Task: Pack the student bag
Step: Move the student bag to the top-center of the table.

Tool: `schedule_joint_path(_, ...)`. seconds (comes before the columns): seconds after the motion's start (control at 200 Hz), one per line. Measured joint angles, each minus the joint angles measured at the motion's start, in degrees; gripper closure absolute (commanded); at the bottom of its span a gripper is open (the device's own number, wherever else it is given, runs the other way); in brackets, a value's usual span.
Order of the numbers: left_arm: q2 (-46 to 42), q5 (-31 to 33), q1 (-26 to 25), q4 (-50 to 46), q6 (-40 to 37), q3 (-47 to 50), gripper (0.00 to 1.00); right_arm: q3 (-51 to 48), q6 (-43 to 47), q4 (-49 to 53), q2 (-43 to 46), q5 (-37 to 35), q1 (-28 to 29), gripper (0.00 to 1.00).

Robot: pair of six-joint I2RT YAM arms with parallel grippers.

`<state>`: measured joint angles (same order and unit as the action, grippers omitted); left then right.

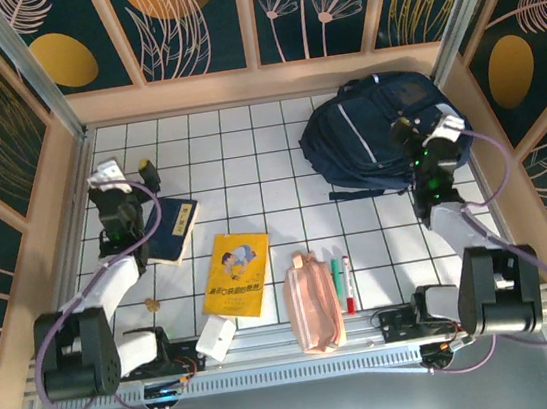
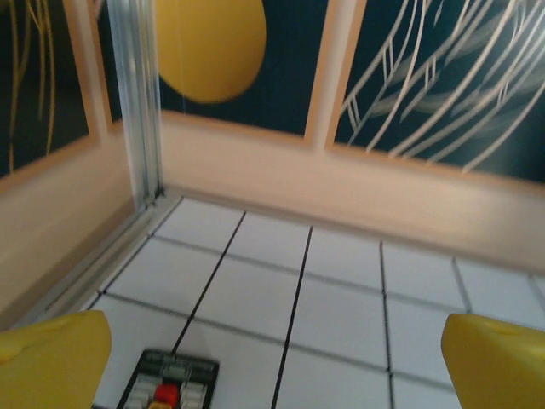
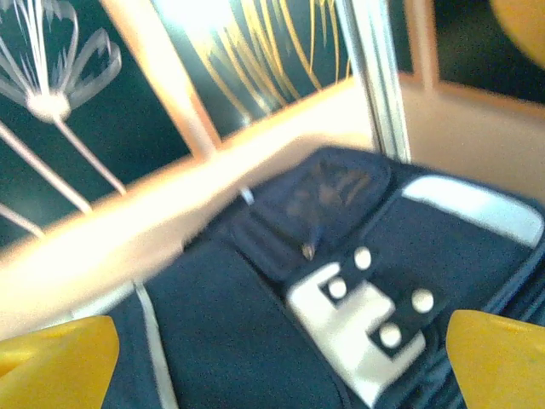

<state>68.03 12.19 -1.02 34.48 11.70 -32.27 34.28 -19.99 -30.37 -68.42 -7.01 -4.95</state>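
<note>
— Where are your hands, starting from the left?

— My left hand (image 1: 118,185) hangs above the worktop (image 1: 247,157) near its left edge. Its yellow fingers (image 2: 51,362) are spread wide with nothing between them. Just ahead of it, on the white tiles, lies a small dark calculator (image 2: 169,385).

— And along the middle?

— Beside my left arm lies a dark blue notebook (image 1: 174,230). Next to that, closer to the near edge, is a yellow book (image 1: 234,275). A small white box (image 1: 216,338) sits at the near edge, just by the yellow book's near corner. Right of those is a pink pencil pouch (image 1: 313,303), lying lengthwise toward the near edge. A green marker (image 1: 336,277) and a red pen (image 1: 347,286) lie side by side just to its right.

— The student bag?

— The student bag (image 1: 365,132) lies in the far-right corner of the worktop, navy, with its white buckle patch (image 3: 358,328) facing up. Whether it is unzipped I cannot tell.

— Your right hand?

— My right hand (image 1: 422,143) hovers over the bag's right side, fingers wide apart and holding nothing.
</note>
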Motion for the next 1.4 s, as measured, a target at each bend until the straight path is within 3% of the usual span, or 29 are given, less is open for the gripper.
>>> schedule_joint_path(0.1,-5.25,-1.79,0.02,-11.37,3.10,-5.42,0.01,5.25,-3.56,11.54,1.46,1.22,1.77,0.02)
schedule_joint_path(0.195,-7.78,-8.76,0.07,-18.73,4.26,-8.09,0.01,11.43,-1.90,24.50,-0.87,0.92,12.48,0.02)
schedule_joint_path(0.315,-5.99,-19.71,0.04,-27.43,5.53,-10.29,0.01,19.45,-0.11,38.05,-6.97,6.16,27.67,0.05)
schedule_joint_path(0.4,-3.54,-26.10,0.04,-32.87,6.73,-10.32,0.01,22.08,0.22,45.86,-11.02,7.93,32.68,0.05)
schedule_joint_path(0.48,-2.60,-30.12,-0.07,-36.83,7.02,-9.27,0.01,22.34,-0.31,51.12,-13.92,9.27,29.40,0.08)
schedule_joint_path(0.611,-3.06,-33.24,-0.17,-40.68,6.75,-8.61,0.01,24.50,-1.81,55.17,-17.94,9.38,16.65,0.08)
schedule_joint_path(0.686,-3.45,-34.38,-0.17,-41.31,6.40,-8.63,0.01,28.98,-1.36,55.69,-20.37,8.31,13.11,0.09)
schedule_joint_path(0.851,-3.48,-35.98,-0.17,-42.42,6.40,-8.96,0.01,41.42,3.48,54.40,-28.72,7.06,13.27,0.22)
schedule_joint_path(1.101,-3.69,-36.70,-0.17,-42.47,6.75,-8.96,0.01,51.04,13.86,55.21,-41.77,3.61,16.59,0.29)
schedule_joint_path(1.166,-3.98,-37.13,-0.17,-42.45,6.95,-8.96,0.01,51.60,16.22,55.80,-44.09,3.52,16.90,0.40)
schedule_joint_path(1.241,-4.20,-37.38,-0.17,-42.45,7.08,-8.96,0.01,52.46,18.08,56.54,-46.16,2.69,17.18,0.61)
schedule_joint_path(1.291,-4.20,-37.48,-0.17,-42.47,7.10,-8.96,0.01,53.44,19.17,56.89,-47.23,1.64,17.73,0.83)
schedule_joint_path(1.366,-4.20,-37.59,-0.17,-42.42,7.32,-8.96,0.01,54.49,22.03,56.68,-48.11,-0.50,19.04,0.99)
schedule_joint_path(1.401,-4.20,-37.73,-0.17,-42.45,7.39,-8.96,0.01,54.49,23.89,56.30,-48.11,-1.11,19.76,1.00)
